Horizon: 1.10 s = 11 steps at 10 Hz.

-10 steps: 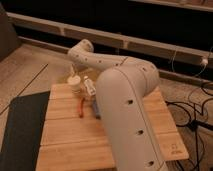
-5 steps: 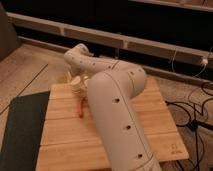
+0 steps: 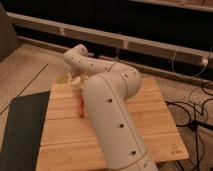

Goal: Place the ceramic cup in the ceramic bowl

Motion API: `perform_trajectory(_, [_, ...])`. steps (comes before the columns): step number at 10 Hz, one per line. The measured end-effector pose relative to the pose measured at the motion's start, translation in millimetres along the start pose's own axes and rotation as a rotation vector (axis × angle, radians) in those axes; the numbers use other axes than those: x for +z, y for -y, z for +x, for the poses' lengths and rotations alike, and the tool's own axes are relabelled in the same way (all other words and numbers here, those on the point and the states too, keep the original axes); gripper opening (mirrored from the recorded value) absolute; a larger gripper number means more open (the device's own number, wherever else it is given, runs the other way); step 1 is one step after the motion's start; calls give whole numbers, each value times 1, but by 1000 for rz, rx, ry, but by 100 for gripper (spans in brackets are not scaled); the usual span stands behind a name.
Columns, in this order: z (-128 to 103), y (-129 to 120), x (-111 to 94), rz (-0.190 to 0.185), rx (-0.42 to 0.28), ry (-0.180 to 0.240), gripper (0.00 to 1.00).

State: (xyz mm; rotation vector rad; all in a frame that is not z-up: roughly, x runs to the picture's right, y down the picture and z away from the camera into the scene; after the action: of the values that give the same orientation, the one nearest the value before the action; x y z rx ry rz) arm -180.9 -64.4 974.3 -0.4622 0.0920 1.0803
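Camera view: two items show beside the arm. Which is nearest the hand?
The cream ceramic cup, right at the hand near the wooden table's far edge. The thin orange-red item lies apart, closer to the camera.

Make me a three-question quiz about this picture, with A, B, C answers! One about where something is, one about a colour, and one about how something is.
1. Where is the gripper?
A. at the far left corner of the wooden table
B. at its near right corner
C. off the table altogether

2. What colour is the thin object lying on the table beside the robot arm?
A. green
B. orange-red
C. blue

3. How is the robot arm?
A. bent over the table
B. pointing straight up
C. lying flat on the ground

Answers:
1. A, the arm's tip ends at that corner, by the ceramic cup.
2. B, it shows orange-red against the pale wood.
3. A, its elbow curves above the tabletop.
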Motion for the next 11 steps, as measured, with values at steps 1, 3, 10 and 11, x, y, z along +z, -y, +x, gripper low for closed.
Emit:
perform_trajectory(1, [2,1,4,-4,6,-10,65])
perform_trajectory(3, [3,2,11,-18,27,-18,47])
perform_trajectory(10, [-32,7,-29,-12,56,52,0])
perform_trajectory(11, [-44,9,-47,-8,63,81,0])
